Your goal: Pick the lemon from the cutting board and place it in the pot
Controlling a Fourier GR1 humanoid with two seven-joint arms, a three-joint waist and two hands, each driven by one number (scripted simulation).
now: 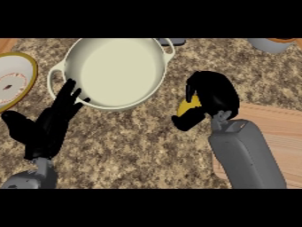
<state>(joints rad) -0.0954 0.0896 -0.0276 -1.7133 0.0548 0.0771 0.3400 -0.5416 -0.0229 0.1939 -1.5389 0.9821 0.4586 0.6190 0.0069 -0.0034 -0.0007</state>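
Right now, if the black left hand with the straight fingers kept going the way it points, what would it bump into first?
Probably the cream round pot: the left hand points up toward its near rim, fingertips already at the wall, though height is unclear.

No text, label, brand or number can be read — nothing anywhere.

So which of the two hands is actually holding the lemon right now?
The right hand, curled round the yellow lemon beside the pot. The left hand is open, fingers straight, holding nothing.
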